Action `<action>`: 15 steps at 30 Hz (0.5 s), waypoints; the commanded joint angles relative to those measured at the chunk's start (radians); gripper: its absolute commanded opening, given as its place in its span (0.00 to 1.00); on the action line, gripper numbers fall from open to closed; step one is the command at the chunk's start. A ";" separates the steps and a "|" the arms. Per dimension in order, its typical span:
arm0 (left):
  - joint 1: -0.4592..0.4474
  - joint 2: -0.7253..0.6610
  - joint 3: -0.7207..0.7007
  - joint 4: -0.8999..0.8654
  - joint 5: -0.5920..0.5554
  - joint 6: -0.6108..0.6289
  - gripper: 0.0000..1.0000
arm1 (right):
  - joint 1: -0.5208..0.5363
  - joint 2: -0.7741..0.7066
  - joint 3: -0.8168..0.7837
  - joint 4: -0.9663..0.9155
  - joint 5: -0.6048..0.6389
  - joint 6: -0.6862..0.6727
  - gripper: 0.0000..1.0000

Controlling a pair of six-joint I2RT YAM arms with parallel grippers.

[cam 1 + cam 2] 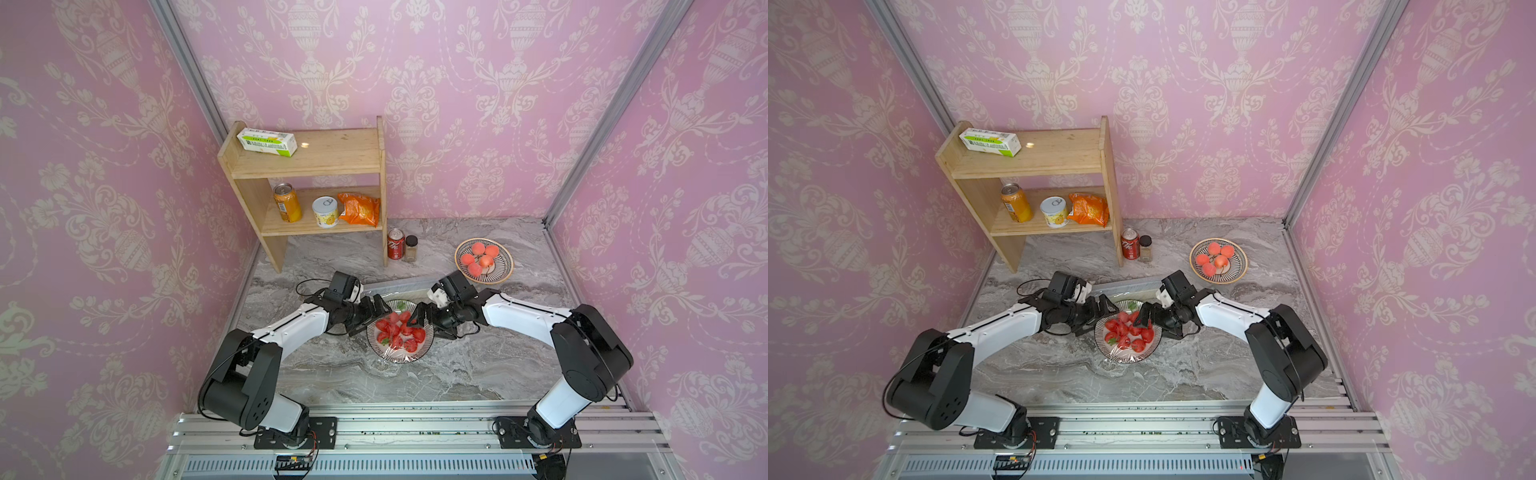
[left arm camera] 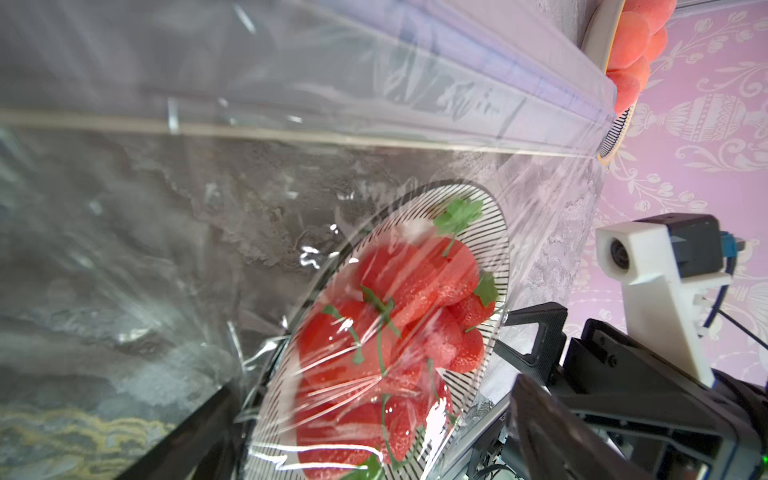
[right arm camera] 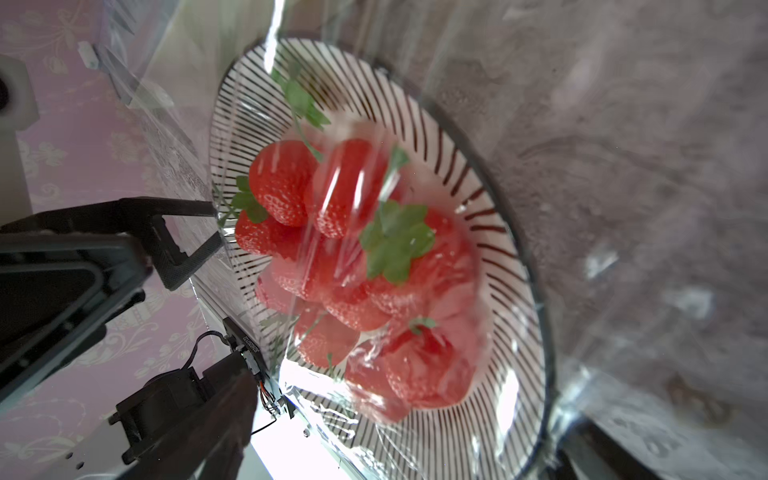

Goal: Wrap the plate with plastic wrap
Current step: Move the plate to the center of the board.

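Film (image 2: 291, 187) spreads from box (image 1: 395, 286), lying left-to-right, forward over plate (image 1: 400, 358).

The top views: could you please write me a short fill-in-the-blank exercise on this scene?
The striped plate between the arms holds red ____. The plastic wrap covers it, not the far plate holding ____. The left hand and the right hand both stand ____.
Missing: strawberries; peaches; open.
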 commanded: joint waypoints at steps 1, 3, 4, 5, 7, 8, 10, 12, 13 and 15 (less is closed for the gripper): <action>-0.014 -0.042 -0.019 -0.019 0.012 -0.027 0.99 | 0.012 -0.045 -0.029 0.034 -0.015 0.029 1.00; -0.014 -0.045 -0.027 -0.032 -0.003 -0.020 0.99 | 0.013 -0.052 -0.046 0.029 -0.005 0.033 1.00; -0.014 -0.047 -0.029 -0.045 -0.016 -0.013 0.99 | 0.012 -0.057 -0.052 0.021 0.006 0.032 1.00; -0.014 -0.051 -0.030 -0.061 -0.033 -0.003 0.99 | 0.013 -0.065 -0.056 0.007 0.020 0.026 1.00; -0.013 -0.065 -0.033 -0.085 -0.057 0.011 0.99 | 0.012 -0.085 -0.059 -0.038 0.057 0.012 1.00; -0.011 -0.072 -0.033 -0.102 -0.071 0.020 0.99 | 0.011 -0.095 -0.057 -0.071 0.077 -0.003 1.00; -0.005 -0.089 -0.021 -0.153 -0.094 0.048 0.99 | 0.011 -0.118 -0.042 -0.161 0.134 -0.039 1.00; 0.011 -0.117 0.000 -0.225 -0.126 0.089 0.99 | 0.007 -0.149 -0.014 -0.272 0.212 -0.088 1.00; 0.027 -0.141 0.011 -0.263 -0.143 0.113 0.99 | 0.007 -0.170 0.007 -0.326 0.265 -0.113 1.00; 0.078 -0.191 0.028 -0.316 -0.160 0.157 0.99 | 0.009 -0.216 0.050 -0.381 0.341 -0.158 0.98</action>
